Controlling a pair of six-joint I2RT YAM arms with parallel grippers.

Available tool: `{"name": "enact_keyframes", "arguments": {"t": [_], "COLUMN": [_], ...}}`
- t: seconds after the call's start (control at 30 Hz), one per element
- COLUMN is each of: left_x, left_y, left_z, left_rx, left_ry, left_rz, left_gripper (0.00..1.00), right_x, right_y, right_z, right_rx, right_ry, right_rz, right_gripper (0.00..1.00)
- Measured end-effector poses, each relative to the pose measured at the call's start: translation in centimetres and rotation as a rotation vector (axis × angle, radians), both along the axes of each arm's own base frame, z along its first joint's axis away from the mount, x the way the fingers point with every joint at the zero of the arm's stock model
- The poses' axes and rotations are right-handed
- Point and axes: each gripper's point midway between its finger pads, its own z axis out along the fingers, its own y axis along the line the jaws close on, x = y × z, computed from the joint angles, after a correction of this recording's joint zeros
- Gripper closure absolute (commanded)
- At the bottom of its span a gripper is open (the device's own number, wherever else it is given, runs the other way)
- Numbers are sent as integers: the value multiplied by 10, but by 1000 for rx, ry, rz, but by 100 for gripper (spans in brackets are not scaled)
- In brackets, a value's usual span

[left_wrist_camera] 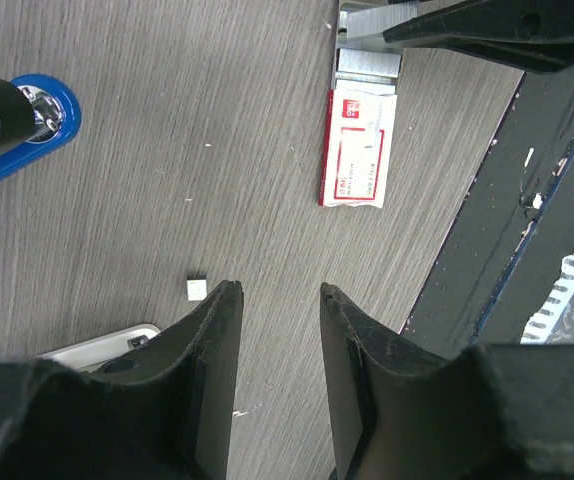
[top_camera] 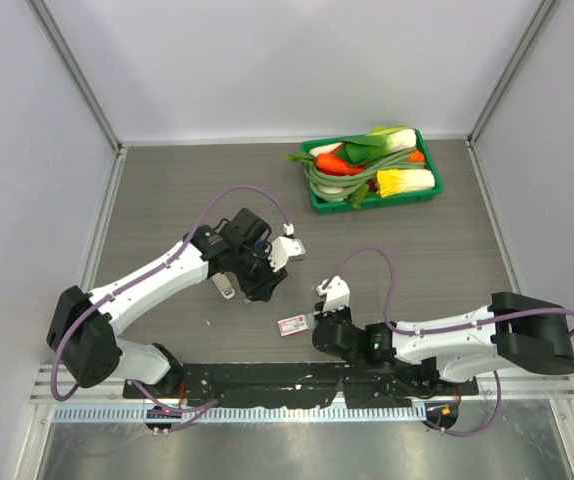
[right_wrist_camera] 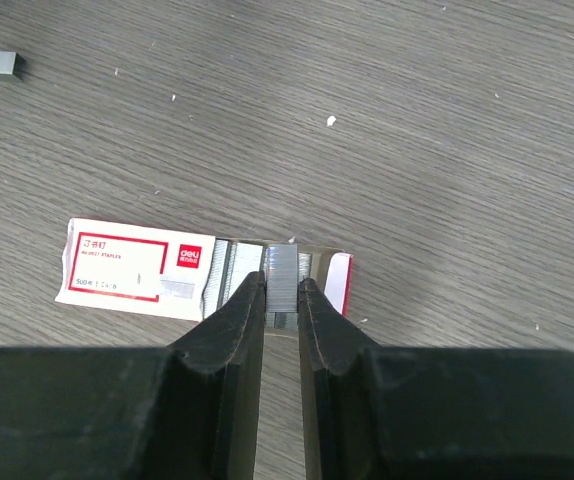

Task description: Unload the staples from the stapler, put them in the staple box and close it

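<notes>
Over the open box [right_wrist_camera: 132, 272], the right gripper [right_wrist_camera: 280, 292] was clamped on the staples [right_wrist_camera: 283, 262], apparently stowing them; the left gripper [left_wrist_camera: 277, 330], fingers apart, hung near the stapler [left_wrist_camera: 22, 140]. Next called for a gentle release.

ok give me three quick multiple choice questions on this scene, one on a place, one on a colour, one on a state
1. Where does the green tray sit in the top view?
A) far right
B) near left
C) between the two arms

2. What colour is the stapler?
A) red
B) green
C) blue

3. The right gripper is:
A) wide open
B) shut on the staples
C) holding a vegetable

Answers:
1 A, the top view shows it far right.
2 C, its body shows blue in the left wrist view.
3 B, the right wrist view shows a silvery strip pinched over the red-and-white box.
</notes>
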Motion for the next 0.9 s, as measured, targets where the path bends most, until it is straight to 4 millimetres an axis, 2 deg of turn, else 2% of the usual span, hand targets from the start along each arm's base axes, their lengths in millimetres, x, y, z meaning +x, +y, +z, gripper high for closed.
{"name": "enact_keyframes", "arguments": {"t": [0.73, 0.9], "left_x": [-2, -3], "left_y": [1, 2], "left_z": [-3, -4], "left_rx": [6, 7], "left_ry": [7, 11], "left_rz": [-1, -2], "left_gripper": [60, 60], "right_x": [0, 0], "right_y": [4, 4], "right_z": [-6, -8], "right_rx": [-3, -10], "right_ry": [2, 2], "right_rz": [4, 4], "right_gripper": [99, 87]}}
